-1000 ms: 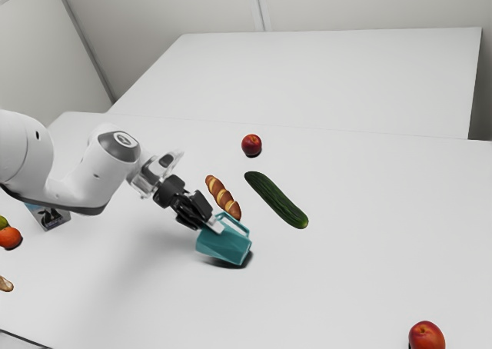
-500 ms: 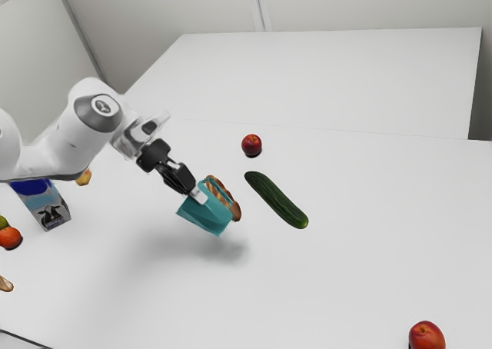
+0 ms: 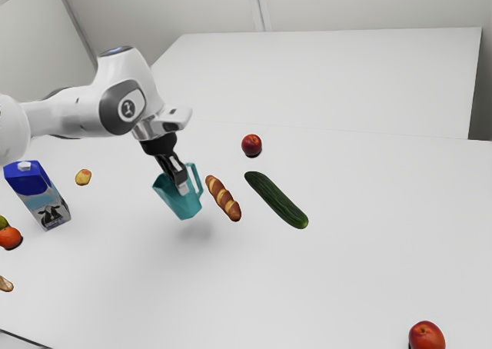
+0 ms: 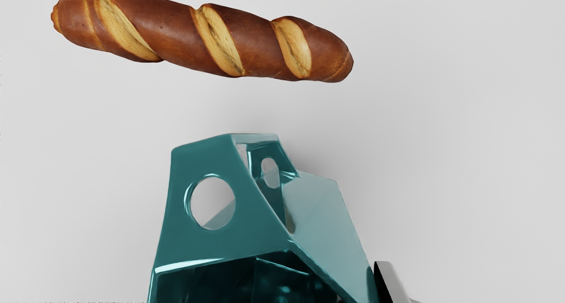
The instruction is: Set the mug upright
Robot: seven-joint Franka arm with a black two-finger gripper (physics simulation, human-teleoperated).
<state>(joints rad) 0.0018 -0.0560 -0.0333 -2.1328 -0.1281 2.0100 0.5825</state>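
Observation:
In the exterior view my gripper is shut on the teal mug, which hangs above the table with its shadow below. Its mouth points up and toward the exterior view's left, so the mug is tilted, and the handle is on the side near the bread. In the wrist view my gripper holds the mug; one finger shows against its side, while the other is hidden by the mug.
A bread roll lies beside the held mug, with a cucumber and red fruit farther off. Toward the exterior view's left stand a milk carton, a small yellowish fruit and an orange. Another red fruit is near the front.
The mug has risen off the table in my grip, moved toward the exterior view's left and turned from lying to leaning mouth-up. My hand has swung to point more downward.

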